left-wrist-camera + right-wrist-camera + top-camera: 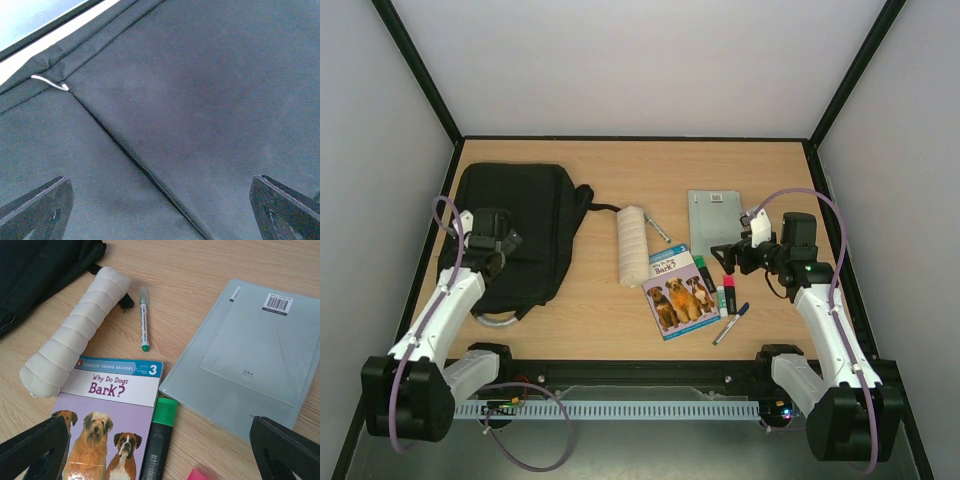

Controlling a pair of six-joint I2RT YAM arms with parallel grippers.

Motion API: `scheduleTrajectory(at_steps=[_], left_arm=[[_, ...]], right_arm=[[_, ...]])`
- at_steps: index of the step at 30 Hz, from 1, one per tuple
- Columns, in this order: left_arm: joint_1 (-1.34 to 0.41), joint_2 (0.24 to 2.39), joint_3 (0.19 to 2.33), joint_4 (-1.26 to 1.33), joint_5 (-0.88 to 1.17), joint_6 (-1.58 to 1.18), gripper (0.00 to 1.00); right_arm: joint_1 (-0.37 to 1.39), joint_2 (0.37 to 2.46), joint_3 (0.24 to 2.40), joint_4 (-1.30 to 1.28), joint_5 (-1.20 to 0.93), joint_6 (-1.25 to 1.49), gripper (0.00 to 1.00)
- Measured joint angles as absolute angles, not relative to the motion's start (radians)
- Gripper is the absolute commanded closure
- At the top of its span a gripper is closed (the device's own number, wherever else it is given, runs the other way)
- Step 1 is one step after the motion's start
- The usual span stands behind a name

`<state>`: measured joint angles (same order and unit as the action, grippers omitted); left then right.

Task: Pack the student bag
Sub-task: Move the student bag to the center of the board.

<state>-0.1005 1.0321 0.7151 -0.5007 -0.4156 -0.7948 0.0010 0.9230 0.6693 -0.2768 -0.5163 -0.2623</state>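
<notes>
1. The student bag point(525, 225), black soft fabric with its zip closed, lies flat at ten o'clock on the table point(620, 180), its grey loop handle point(500, 320) toward six.
2. The left gripper point(160, 202) hangs over the bag, jaws wide apart and empty.
3. The right gripper point(160, 442), at three o'clock, is spread wide and holds nothing.

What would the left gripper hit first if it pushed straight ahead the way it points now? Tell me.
The bag: its black fabric fills the view ahead of the open left gripper, and contact would probably come near the zipper. Depth is unclear.
</notes>
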Motion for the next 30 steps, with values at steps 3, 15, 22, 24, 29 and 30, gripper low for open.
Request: scheduleTrajectory(at_steps=[3,15,22,24,29,30], left_arm=[[-0.068,1.074,0.703,-0.499,-0.416,-0.808,0.01],[-0.104,1.163,0.535,-0.424,-0.310,-0.876,0.01],[-0.343,1.164,0.502,-0.358,-0.277,-0.968,0.01],[-0.403,1.180,0.502,-0.339,-0.278,-0.993,0.01],[-0.503,1.211,0.503,-0.294,-0.287,-1.042,0.01],[-0.513,1.215,0.503,-0.285,-0.285,-1.048,0.01]], right_arm=[[0.001,0.923,0.669,-0.278,-0.517,-0.262,0.00],[0.001,0.926,0.669,-0.279,-0.517,-0.263,0.00],[0.001,0.947,0.669,-0.280,-0.521,-0.263,0.00],[0.001,0.950,0.669,-0.280,-0.521,-0.263,0.00],[0.001,0.951,0.669,-0.280,-0.520,-0.263,0.00],[0.001,0.951,0.669,-0.280,-0.520,-0.263,0.00]])
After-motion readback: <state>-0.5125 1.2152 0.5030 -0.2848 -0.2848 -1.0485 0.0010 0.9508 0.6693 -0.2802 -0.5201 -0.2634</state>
